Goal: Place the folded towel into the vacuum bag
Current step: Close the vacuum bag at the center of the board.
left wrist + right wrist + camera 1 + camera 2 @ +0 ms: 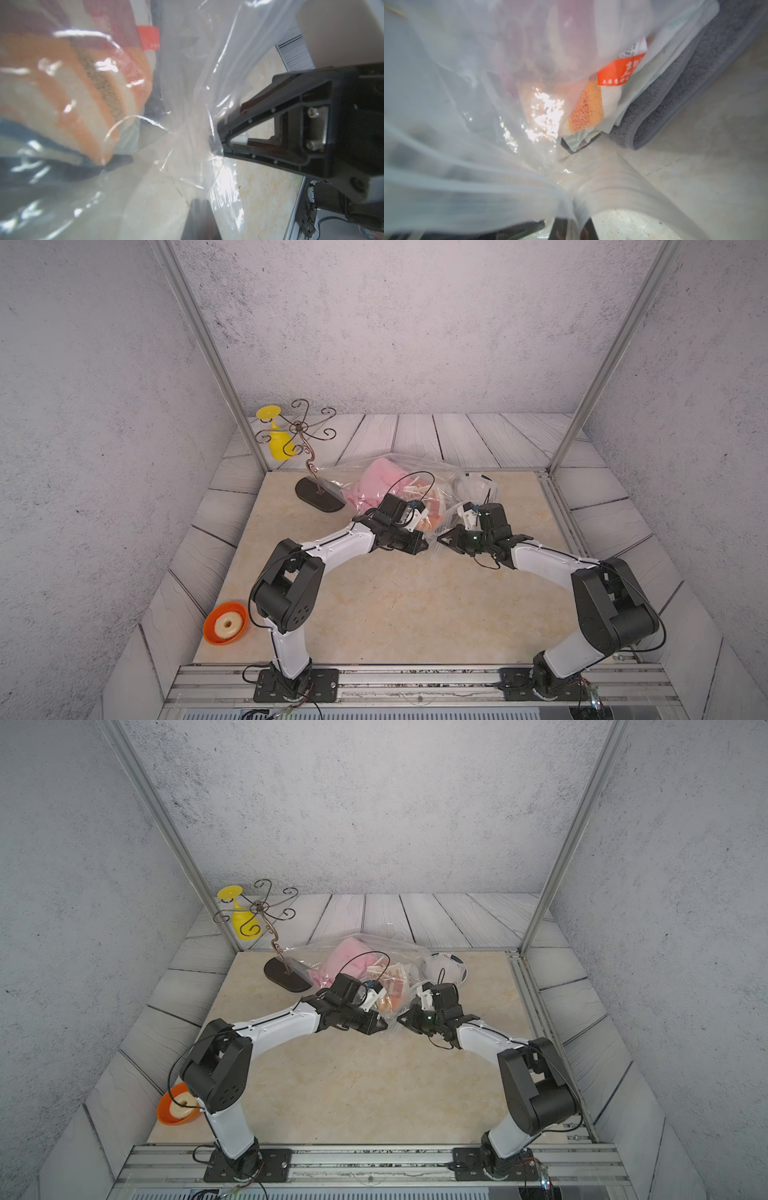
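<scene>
The left gripper (420, 545) is shut tight at the near edge of the vacuum bag (419, 468). From its wrist camera the clear film lies right over its dark fingers (199, 216), so as far as I can see it is pinching the plastic. That part is blurred, though.

Just beside it, tip nearly facing tip, the right gripper (219, 143) is closed too. A bunch of crinkled bag film is gathered between its black jaws, and that grip is plain to see. The near corner of the bag hangs between the two grippers, lifted a little off the beige marble-look table (395, 605).

Further in, a folded orange-and-white striped towel (83, 83) with a red label shows through the plastic, close behind the grippers. A folded grey towel (685, 93) lies against it, underneath. From here I cannot tell whether the grey one is fully within the bag.

Deeper in the bag, towards the back wall, sits a bundle of pink cloth (380, 479). A round white disc (446, 966) shows on the bag's far right part.

Left of the bag stands a curly wire rack on a dark oval base (320, 499), touching the bag's edge. A yellow goblet (277, 439) hangs upside down from one of its arms.

Well apart, by the left arm's base, is an orange bowl (210, 628) with a pale ring doughnut (227, 623) in it.
</scene>
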Controlling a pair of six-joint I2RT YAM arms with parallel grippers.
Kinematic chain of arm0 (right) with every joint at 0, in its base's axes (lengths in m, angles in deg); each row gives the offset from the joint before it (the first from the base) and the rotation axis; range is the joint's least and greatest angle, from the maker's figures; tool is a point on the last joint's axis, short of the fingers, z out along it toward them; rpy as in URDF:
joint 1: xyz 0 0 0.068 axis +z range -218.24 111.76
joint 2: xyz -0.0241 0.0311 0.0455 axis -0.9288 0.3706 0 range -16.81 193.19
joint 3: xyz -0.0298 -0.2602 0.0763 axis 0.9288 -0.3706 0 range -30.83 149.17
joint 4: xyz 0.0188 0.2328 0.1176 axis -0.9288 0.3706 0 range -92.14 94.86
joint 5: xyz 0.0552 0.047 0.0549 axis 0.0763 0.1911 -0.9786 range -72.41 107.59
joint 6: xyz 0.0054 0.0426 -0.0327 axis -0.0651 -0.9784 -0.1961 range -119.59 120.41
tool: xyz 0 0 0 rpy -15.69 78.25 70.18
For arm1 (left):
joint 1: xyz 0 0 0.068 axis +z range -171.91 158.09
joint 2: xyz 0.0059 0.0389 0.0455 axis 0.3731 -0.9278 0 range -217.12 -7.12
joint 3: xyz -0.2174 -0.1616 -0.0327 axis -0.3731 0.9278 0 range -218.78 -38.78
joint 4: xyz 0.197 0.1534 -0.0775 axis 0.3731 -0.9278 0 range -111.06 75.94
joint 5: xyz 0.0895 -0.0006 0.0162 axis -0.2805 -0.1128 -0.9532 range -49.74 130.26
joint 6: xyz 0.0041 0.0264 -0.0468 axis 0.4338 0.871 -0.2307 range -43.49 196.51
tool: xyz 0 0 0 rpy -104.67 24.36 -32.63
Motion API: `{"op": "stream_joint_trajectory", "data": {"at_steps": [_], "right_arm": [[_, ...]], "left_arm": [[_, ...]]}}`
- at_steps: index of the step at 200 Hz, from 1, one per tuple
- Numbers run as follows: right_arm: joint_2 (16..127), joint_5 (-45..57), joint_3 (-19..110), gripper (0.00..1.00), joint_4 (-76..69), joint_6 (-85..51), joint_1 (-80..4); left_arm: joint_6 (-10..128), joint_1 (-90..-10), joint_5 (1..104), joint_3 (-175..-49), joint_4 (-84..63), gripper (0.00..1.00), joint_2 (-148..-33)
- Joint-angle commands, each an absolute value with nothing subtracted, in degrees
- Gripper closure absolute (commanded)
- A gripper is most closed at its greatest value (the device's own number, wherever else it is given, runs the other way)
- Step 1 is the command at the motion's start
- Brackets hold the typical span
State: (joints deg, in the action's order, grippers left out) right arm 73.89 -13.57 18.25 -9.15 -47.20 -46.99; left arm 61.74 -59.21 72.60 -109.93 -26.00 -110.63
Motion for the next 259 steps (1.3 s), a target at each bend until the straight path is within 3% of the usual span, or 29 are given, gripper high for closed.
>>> {"op": "stream_joint_trajectory", "data": {"at_steps": [1, 69, 76, 112, 121, 175, 259], "right_arm": [[72.0, -5.8, 17.6, 1.0, -18.1, -54.6, -48.5], [71.7, -11.0, 14.8, 1.0, -25.1, -53.7, -49.3], [71.8, -11.4, 14.7, 1.0, -25.2, -53.6, -49.3], [71.5, -12.0, 15.4, 1.0, -22.4, -50.9, -49.3], [71.1, -11.9, 16.1, 1.0, -20.6, -49.7, -49.3], [72.1, -15.9, 20.0, 1.0, -16.1, -46.8, -49.3], [73.9, -20.8, 21.9, 1.0, -16.4, -46.2, -49.3]], "left_arm": [[65.0, -60.1, 76.3, -107.5, -30.0, 1.0, -108.0], [65.9, -59.7, 72.6, -105.8, -30.2, 1.0, -106.1], [66.4, -59.8, 71.7, -106.3, -31.3, 0.95, -106.2], [69.9, -60.1, 65.9, -105.8, -34.0, 0.48, -102.5], [71.6, -60.3, 63.5, -105.3, -34.8, 0.44, -100.8], [84.1, -66.9, 54.8, -102.2, -33.7, 0.39, -92.7], [92.6, -73.1, 42.8, -107.7, -18.4, 0.39, -104.4]]}}
